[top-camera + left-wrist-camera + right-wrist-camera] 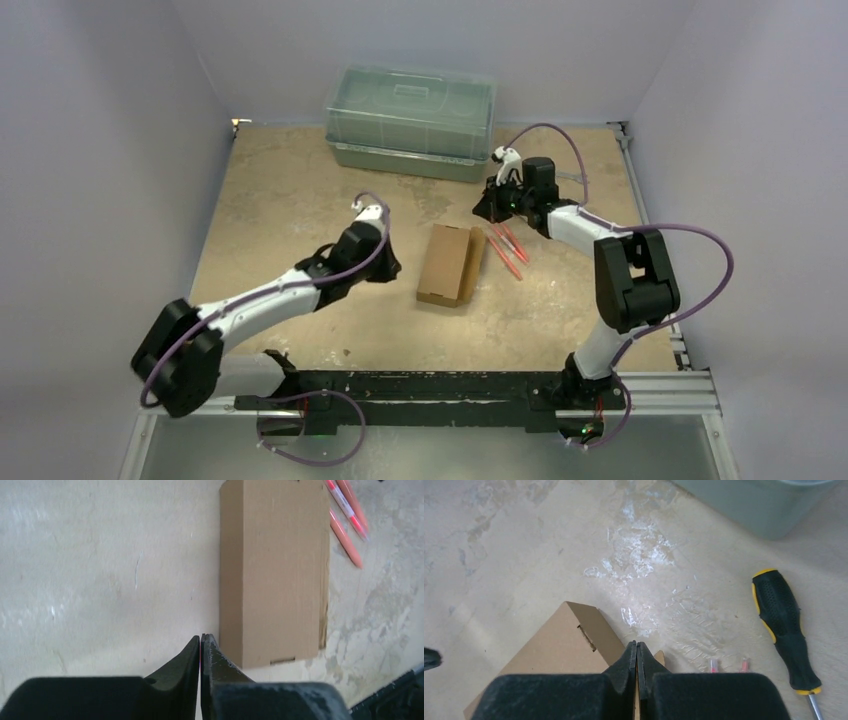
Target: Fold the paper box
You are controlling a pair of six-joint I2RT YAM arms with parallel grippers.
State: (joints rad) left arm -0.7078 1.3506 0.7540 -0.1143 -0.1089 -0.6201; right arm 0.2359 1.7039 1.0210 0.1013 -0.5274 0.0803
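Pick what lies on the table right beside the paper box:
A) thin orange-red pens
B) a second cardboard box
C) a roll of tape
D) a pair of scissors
A: the left wrist view shows orange-red pens lying loose on the table next to one long edge of the paper box. No tape, scissors or second box is visible in any view.

One paper box (450,264), three orange pens (345,537), one screwdriver (783,630), one lidded plastic bin (410,120), two robot arms (270,295).

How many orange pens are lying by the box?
3: two pens side by side, a third nearer the paper box, all on its right; overhead view too blurry to confirm.
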